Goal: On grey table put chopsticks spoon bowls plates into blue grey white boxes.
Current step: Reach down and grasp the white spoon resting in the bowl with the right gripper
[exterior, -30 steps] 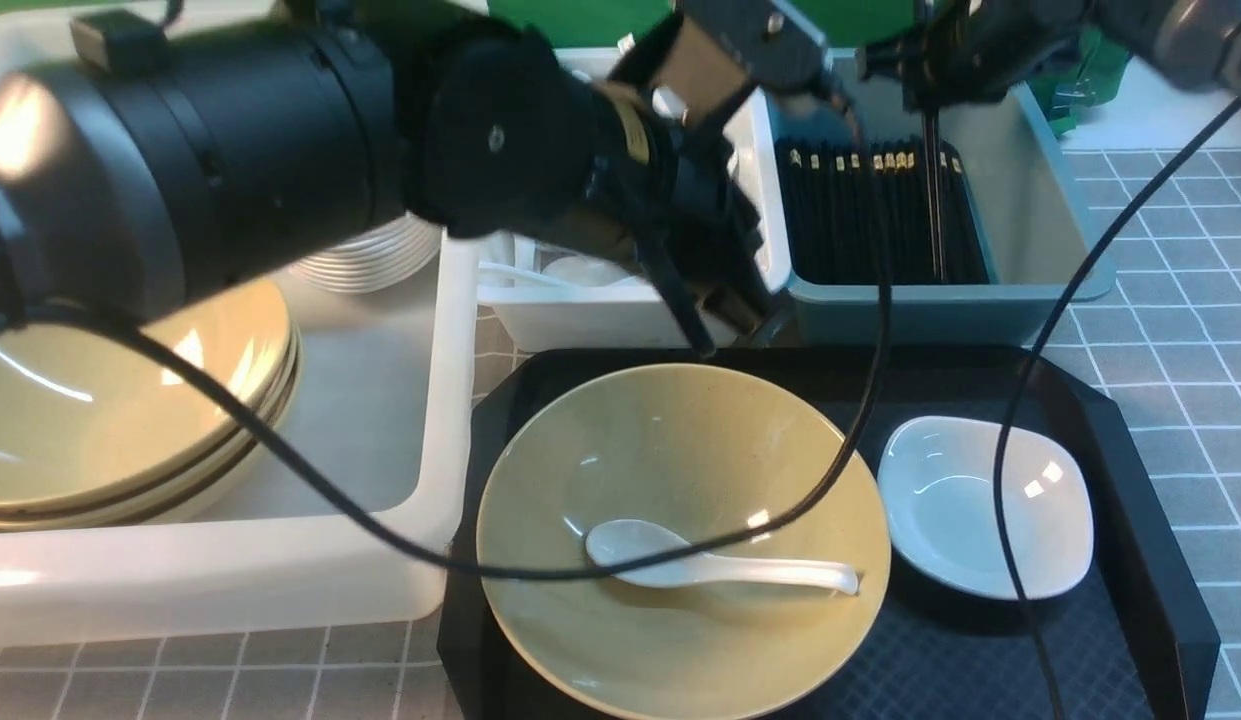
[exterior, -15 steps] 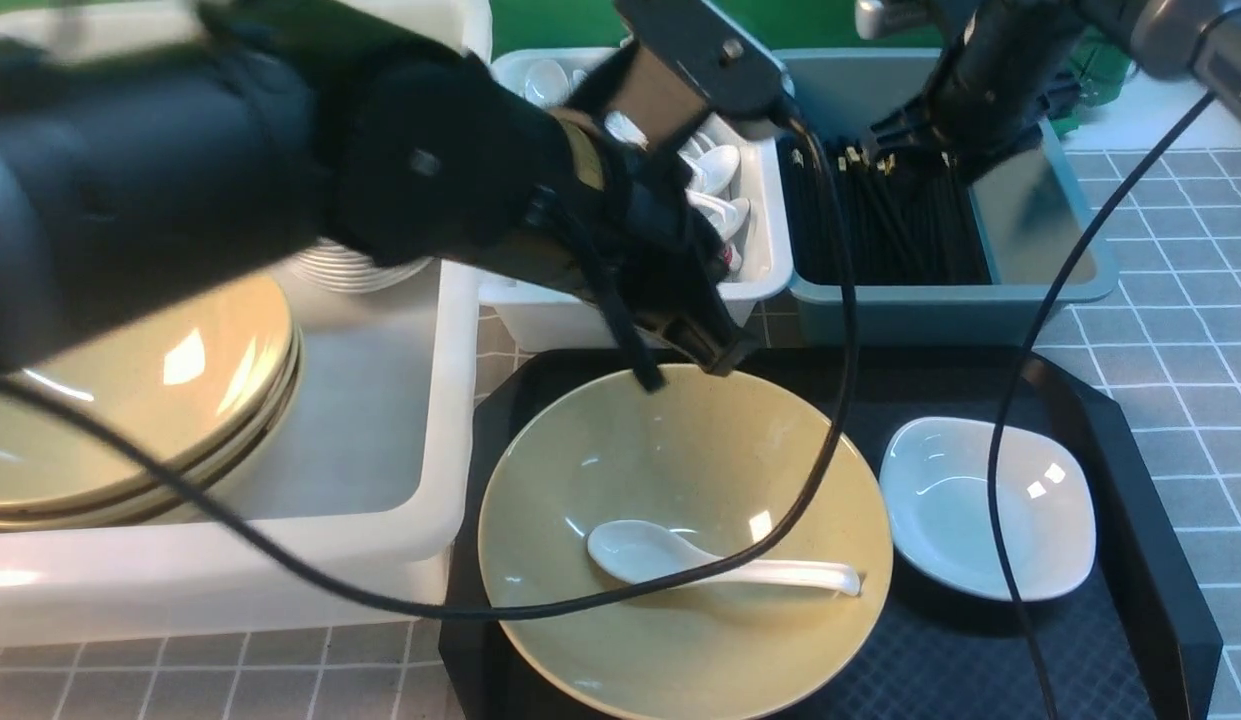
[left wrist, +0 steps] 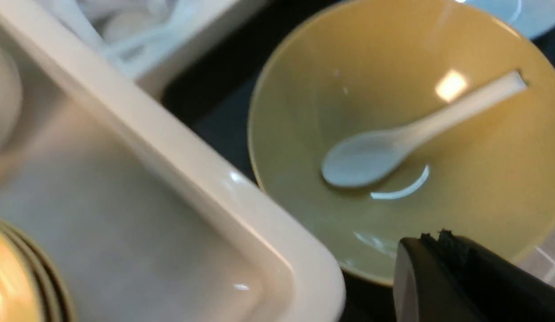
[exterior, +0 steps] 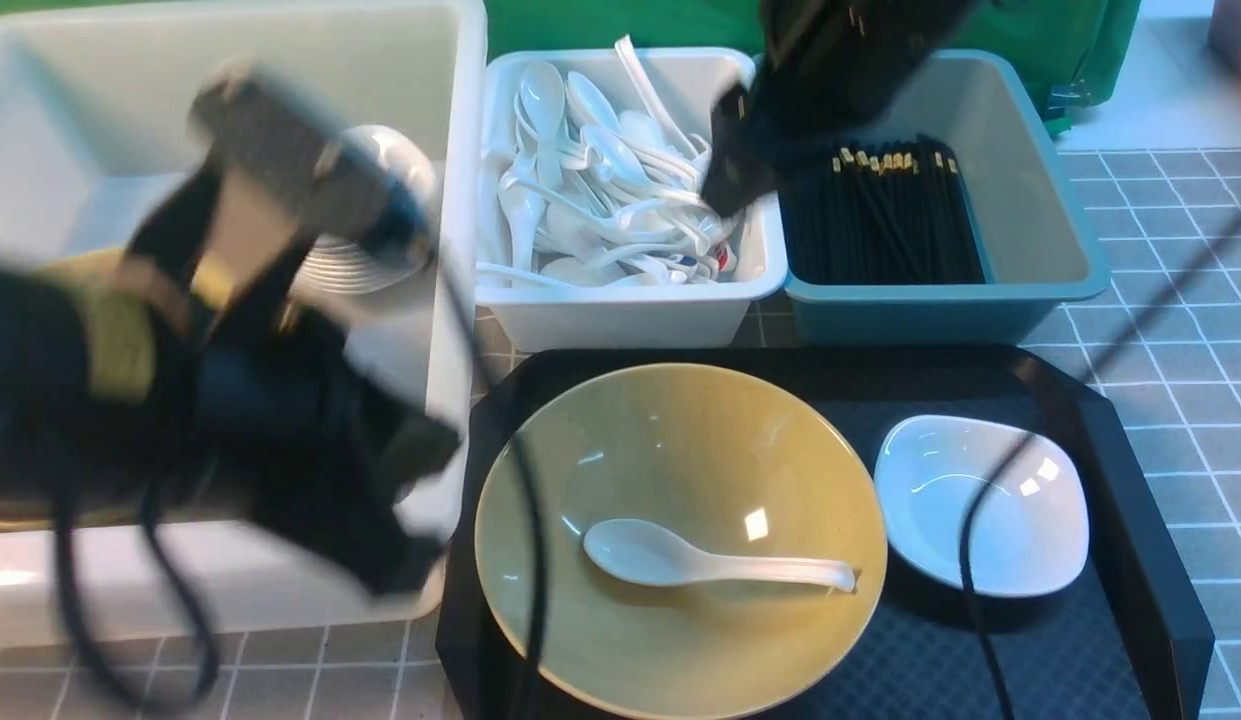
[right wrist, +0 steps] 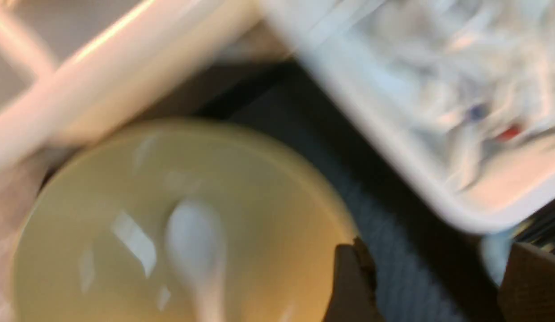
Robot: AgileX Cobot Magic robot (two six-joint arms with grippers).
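An olive-yellow bowl [exterior: 680, 470] sits on the black tray with a white spoon [exterior: 715, 566] lying inside it; both also show as the bowl [left wrist: 393, 112] and spoon [left wrist: 384, 147] in the left wrist view. A small white plate [exterior: 980, 505] rests beside the bowl. Black chopsticks [exterior: 880, 215] lie in the blue-grey box [exterior: 1030, 290]. My left gripper [left wrist: 434, 236] is shut and empty, blurred, near the big white tub's front corner [exterior: 430, 600]. My right gripper [right wrist: 438, 277] is open and empty, and hangs blurred over the wall between the white box [exterior: 630, 320] and the blue-grey one.
The white box holds a heap of white spoons [exterior: 610, 180]. Stacked plates [exterior: 365, 265] and stacked bowls [left wrist: 9, 277] sit in the tub. The black octagonal tray [exterior: 1130, 450] lies on the grey gridded table [exterior: 1180, 300]. Cables trail over the tray.
My right gripper opened, left a chopstick in the blue-grey box and swung left. My left arm swept off the tray, left and nearer, over the tub's front.
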